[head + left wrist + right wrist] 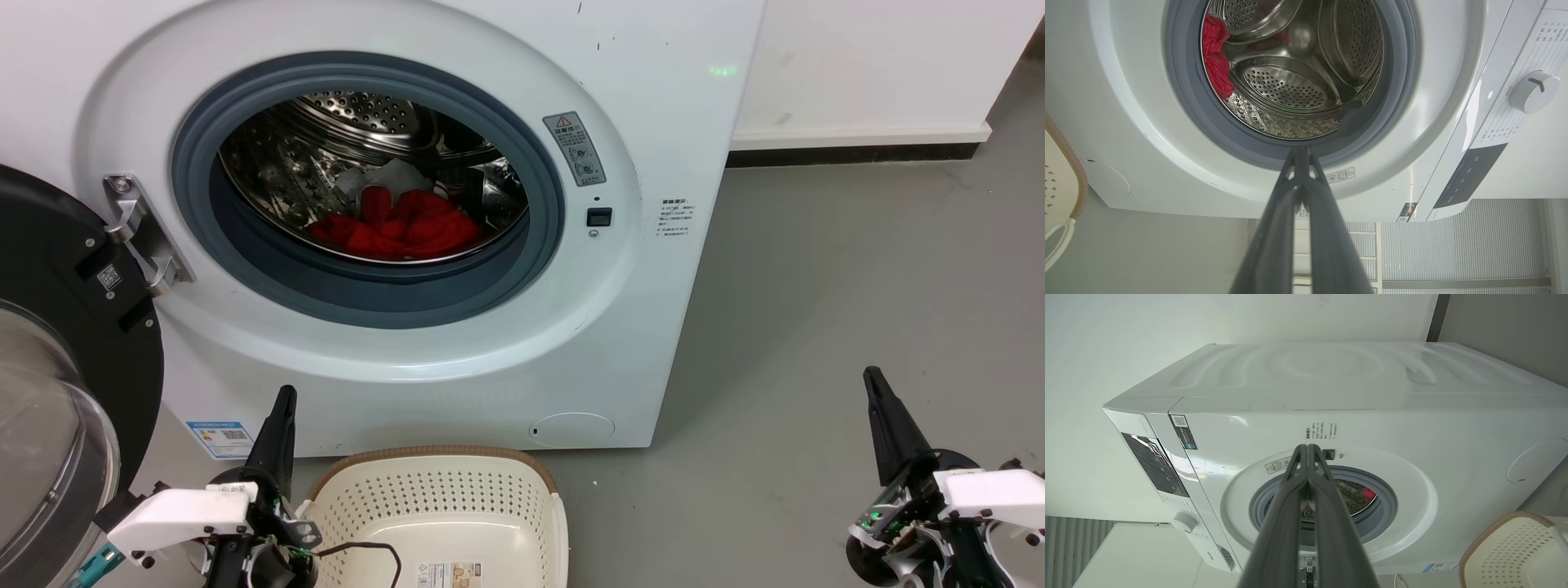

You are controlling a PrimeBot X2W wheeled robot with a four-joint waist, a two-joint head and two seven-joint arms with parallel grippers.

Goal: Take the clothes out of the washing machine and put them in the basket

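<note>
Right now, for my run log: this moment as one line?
jersey: in washer | door: open | basket: on floor by washer | left gripper: shut, empty | right gripper: shut, empty

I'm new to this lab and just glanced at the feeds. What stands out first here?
The bright red clothes bunched low in the steel drum of the white washing machine catch the eye first, with its door hanging open at the left. In front of the machine, the cream basket sits on the floor, the left hand beside it and the right hand off to the right, both shut.
</note>
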